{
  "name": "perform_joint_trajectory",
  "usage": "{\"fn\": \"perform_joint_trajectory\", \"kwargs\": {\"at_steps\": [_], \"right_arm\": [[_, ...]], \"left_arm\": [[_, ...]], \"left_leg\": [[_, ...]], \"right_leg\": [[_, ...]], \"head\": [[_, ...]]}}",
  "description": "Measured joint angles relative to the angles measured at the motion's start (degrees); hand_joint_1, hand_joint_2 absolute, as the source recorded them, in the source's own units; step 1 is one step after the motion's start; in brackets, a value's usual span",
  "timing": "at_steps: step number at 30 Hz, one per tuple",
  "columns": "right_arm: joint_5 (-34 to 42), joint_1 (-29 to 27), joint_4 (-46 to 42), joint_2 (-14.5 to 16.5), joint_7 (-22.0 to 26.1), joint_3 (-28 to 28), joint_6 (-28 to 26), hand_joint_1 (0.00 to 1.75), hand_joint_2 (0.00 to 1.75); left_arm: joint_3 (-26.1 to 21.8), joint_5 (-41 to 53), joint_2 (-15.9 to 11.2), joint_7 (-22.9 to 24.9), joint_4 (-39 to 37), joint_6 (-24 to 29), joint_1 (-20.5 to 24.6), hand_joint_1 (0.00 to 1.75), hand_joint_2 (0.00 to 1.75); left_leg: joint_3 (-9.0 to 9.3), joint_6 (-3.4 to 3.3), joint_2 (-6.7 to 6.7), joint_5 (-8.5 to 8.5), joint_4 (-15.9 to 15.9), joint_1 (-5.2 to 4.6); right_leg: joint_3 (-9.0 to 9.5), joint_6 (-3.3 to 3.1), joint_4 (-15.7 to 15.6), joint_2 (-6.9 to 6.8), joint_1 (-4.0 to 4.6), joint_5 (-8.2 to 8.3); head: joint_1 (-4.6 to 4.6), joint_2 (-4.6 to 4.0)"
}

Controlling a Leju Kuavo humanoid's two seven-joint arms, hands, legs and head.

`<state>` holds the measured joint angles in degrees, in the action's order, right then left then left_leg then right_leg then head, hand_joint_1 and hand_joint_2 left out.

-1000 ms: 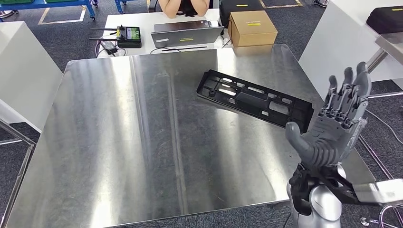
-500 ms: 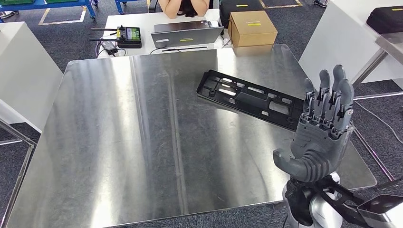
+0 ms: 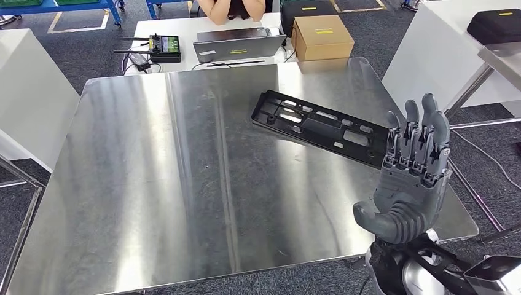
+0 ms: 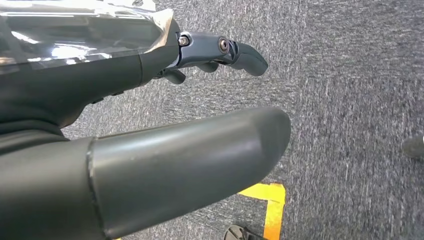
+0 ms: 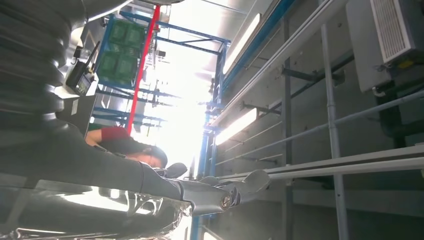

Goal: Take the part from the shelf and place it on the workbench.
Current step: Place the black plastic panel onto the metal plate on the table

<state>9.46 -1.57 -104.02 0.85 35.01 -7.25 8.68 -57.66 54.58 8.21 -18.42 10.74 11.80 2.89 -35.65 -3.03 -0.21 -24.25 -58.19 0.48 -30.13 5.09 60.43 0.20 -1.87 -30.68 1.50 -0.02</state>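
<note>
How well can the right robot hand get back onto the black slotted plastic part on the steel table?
Probably yes: the right robot hand hovers open beside the black slotted plastic part's near end, with nothing between them on the steel table.

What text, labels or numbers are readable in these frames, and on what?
No text can be read in any view.
Cardboard box: yellow label strip, print too small to read.
Black case: yellow label, too small to read.
Controller: lit green screen, contents blurred.
Laptop: small pale sticker, unreadable.
Black plastic part on the workbench: no markings visible.
</note>
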Motion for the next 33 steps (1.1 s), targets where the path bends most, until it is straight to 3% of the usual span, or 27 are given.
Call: {"fn": "perform_joint_trajectory", "kwargs": {"at_steps": [2, 5, 6, 8, 10, 11, 12, 13, 15, 17, 20, 21, 22, 24, 25, 26, 27, 28, 30, 32, 33], "right_arm": [[0.0, -0.3, -0.1, -0.1, 0.1, 0.1, -0.2, 0.00, 1.75], [-0.1, -0.8, -0.4, -0.1, 0.1, 0.2, -0.6, 0.00, 1.75], [-0.1, -1.0, -0.5, -0.1, 0.1, 0.3, -0.8, 0.00, 1.75], [-0.1, -1.4, -0.7, 0.0, 0.1, 0.4, -1.0, 0.00, 1.75], [-0.1, -2.1, -0.7, 0.0, 0.1, 0.6, -1.0, 0.00, 1.75], [-0.1, -2.4, -0.7, 0.0, 0.1, 0.8, -1.1, 0.00, 1.75], [-0.1, -2.6, -0.7, 0.0, 0.1, 1.0, -1.2, 0.00, 1.75], [-0.2, -2.9, -0.8, 0.0, 0.1, 1.2, -1.3, 0.00, 1.75], [-0.3, -3.3, -1.1, 0.0, 0.2, 1.6, -1.5, 0.00, 1.75], [-0.6, -3.7, -1.7, 0.0, 0.3, 1.9, -1.7, 0.00, 1.75], [-1.1, -4.5, -2.3, 0.1, 0.6, 2.4, -2.1, 0.00, 1.75], [-1.2, -4.7, -2.6, 0.1, 0.6, 2.7, -2.1, 0.00, 1.75], [-1.2, -4.9, -2.8, 0.1, 0.7, 2.9, -2.2, 0.00, 1.75], [-1.2, -5.2, -3.0, 0.1, 0.7, 3.3, -2.2, 0.00, 1.75], [-1.2, -5.4, -3.0, 0.1, 0.7, 3.3, -2.2, 0.00, 1.75], [-1.3, -5.6, -3.0, 0.1, 0.7, 3.4, -2.3, 0.00, 1.75], [-1.5, -5.9, -3.0, 0.1, 0.7, 3.5, -2.3, 0.00, 1.75], [-1.7, -6.1, -3.1, 0.1, 0.7, 3.6, -2.3, 0.00, 1.75], [-2.1, -6.4, -3.3, 0.2, 0.7, 3.8, -2.3, 0.00, 1.75], [-2.3, -6.6, -3.7, 0.3, 0.7, 3.9, -2.3, 0.00, 1.75], [-2.4, -6.8, -3.8, 0.3, 0.7, 4.0, -2.3, 0.00, 1.75]], "left_arm": [[0.0, 0.1, -0.1, -0.2, 0.0, 0.0, 0.0, 0.00, 0.00], [0.0, 0.4, -0.2, -0.2, 0.0, -0.1, -0.1, 0.00, 0.00], [0.0, 0.5, -0.2, -0.2, 0.0, -0.1, -0.1, 0.00, 0.00], [0.0, 0.7, -0.3, 0.0, 0.0, -0.1, -0.1, 0.00, 0.00], [0.1, 0.8, -0.3, 0.1, 0.0, -0.2, 0.0, 0.00, 0.00], [0.1, 0.9, -0.3, 0.2, 0.0, -0.3, 0.0, 0.00, 0.00], [0.1, 0.9, -0.3, 0.2, 0.0, -0.3, 0.0, 0.00, 0.00], [0.1, 1.0, -0.3, 0.2, 0.0, -0.4, 0.0, 0.00, 0.00], [0.1, 1.2, -0.4, 0.1, 0.0, -0.6, 0.2, 0.00, 0.00], [0.1, 1.5, -0.6, 0.0, 0.0, -0.8, 0.3, 0.00, 0.00], [0.2, 1.9, -0.7, -0.1, 0.0, -1.1, 0.3, 0.00, 0.00], [0.2, 1.9, -0.7, -0.1, 0.0, -1.1, 0.3, 0.00, 0.00], [0.2, 1.9, -0.7, -0.2, 0.0, -1.1, 0.3, 0.00, 0.00], [0.2, 2.0, -0.8, -0.2, 0.0, -1.1, 0.3, 0.00, 0.00], [0.2, 2.0, -0.8, -0.2, 0.0, -1.1, 0.3, 0.00, 0.00], [0.2, 2.2, -0.8, -0.2, 0.0, -1.1, 0.3, 0.00, 0.00], [0.2, 2.3, -0.8, -0.2, 0.0, -1.1, 0.3, 0.00, 0.00], [0.2, 2.4, -0.8, -0.2, 0.0, -1.1, 0.3, 0.00, 0.00], [0.2, 2.6, -0.8, -0.2, 0.0, -1.1, 0.3, 0.00, 0.00], [0.2, 2.8, -0.8, -0.2, 0.0, -1.1, 0.3, 0.00, 0.00], [0.2, 2.8, -0.8, -0.3, 0.0, -1.0, 0.3, 0.00, 0.00]], "left_leg": [[-0.08, 0.87, -0.09, 0.39, -0.1, -0.06], [-0.49, 2.12, -0.17, 0.52, -0.3, 0.19], [-0.99, 2.41, -0.13, -0.82, -1.3, 0.33], [-2.80, 2.86, -0.03, -5.91, -6.7, 0.50], [-4.53, 3.15, 0.01, -10.29, -13.8, 0.52], [-4.45, 3.15, 0.02, -10.90, -15.5, 0.52], [-3.24, 3.00, 0.02, -10.40, -15.1, 0.52], [-0.94, 2.72, 0.01, -9.23, -12.5, 0.49], [5.25, 1.88, -0.03, -7.20, -4.0, 0.26], [8.47, 1.29, -0.04, -6.56, 0.9, -0.19], [7.82, 0.47, 0.18, -5.47, 1.9, -0.59], [7.33, 0.09, 0.31, -4.80, 2.3, -0.51], [6.71, -0.26, 0.50, -4.05, 2.6, -0.39], [5.29, -0.64, 0.74, -2.78, 2.8, -0.36], [4.47, -0.68, 0.88, -2.15, 2.8, -0.40], [3.65, -0.65, 0.97, -1.54, 2.7, -0.43], [2.93, -0.59, 1.03, -0.96, 2.7, -0.44], [2.24, -0.46, 1.07, -0.40, 2.5, -0.42], [1.01, -0.05, 1.05, 0.51, 2.0, -0.45], [0.08, 0.52, 1.01, 1.31, 1.3, -0.66], [-0.15, 0.78, 1.00, 1.71, 1.1, -0.76]], "right_leg": [[1.69, -0.57, -3.3, 0.09, 0.11, 0.96], [0.78, -2.61, -3.2, 0.27, 0.18, 1.67], [0.47, -3.31, -3.3, 0.20, 0.10, 2.11], [-0.36, -4.33, -3.3, 0.06, 0.17, 3.08], [-1.48, -4.65, -3.2, -0.07, 0.50, 3.95], [-2.00, -4.68, -3.2, -0.11, 0.67, 4.37], [-2.48, -4.65, -3.2, -0.13, 0.82, 4.78], [-2.91, -4.57, -3.2, -0.13, 0.96, 5.16], [-3.53, -4.25, -3.2, -0.11, 1.23, 5.87], [-3.76, -3.67, -3.3, -0.22, 1.35, 6.53], [-4.11, -2.39, -3.3, -0.32, 1.28, 7.33], [-4.65, -2.26, -2.6, -0.29, 1.32, 6.61], [-5.46, -2.42, -1.0, -0.27, 1.36, 4.94], [-7.58, -3.15, 5.6, -0.24, 1.29, -0.25], [-8.33, -3.20, 9.3, -0.23, 1.24, -2.25], [-8.48, -2.90, 12.1, -0.23, 1.19, -3.11], [-7.80, -2.31, 13.1, -0.23, 1.16, -2.80], [-6.16, -1.60, 12.1, -0.24, 1.11, -1.65], [-0.19, -0.76, 4.7, -0.24, 1.02, 0.30], [5.14, -1.25, -3.3, -0.21, 1.23, -0.27], [6.22, -1.68, -5.3, -0.19, 1.39, -0.85]], "head": [[-0.01, 0.00], [-0.06, 0.01], [-0.08, 0.01], [-0.14, 0.00], [-0.17, 0.00], [-0.18, 0.00], [-0.18, 0.00], [-0.18, 0.00], [-0.17, 0.00], [-0.11, 0.00], [-0.11, 0.00], [-0.06, 0.00], [0.02, 0.00], [0.18, 0.01], [0.22, 0.01], [0.22, 0.01], [0.22, 0.01], [0.21, 0.00], [0.21, 0.00], [0.17, 0.01], [0.15, 0.01]]}}
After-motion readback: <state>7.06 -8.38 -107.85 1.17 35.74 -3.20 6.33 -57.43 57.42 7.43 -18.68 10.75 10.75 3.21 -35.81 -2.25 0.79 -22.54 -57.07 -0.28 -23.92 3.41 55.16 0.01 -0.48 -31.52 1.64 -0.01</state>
